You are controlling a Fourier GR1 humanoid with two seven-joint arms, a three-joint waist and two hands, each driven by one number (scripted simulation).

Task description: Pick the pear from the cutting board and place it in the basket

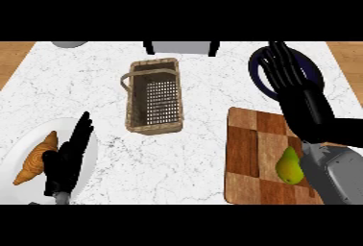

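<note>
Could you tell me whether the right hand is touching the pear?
Apart: the head view shows the right hand open far beyond the pear, which lies on the cutting board.

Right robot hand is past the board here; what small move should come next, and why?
Probably draw the right robot hand back toward the pear. Its open fingers sit over the dark plate, beyond the cutting board, while the pear lies ungrasped beside the forearm. The basket is empty.
</note>
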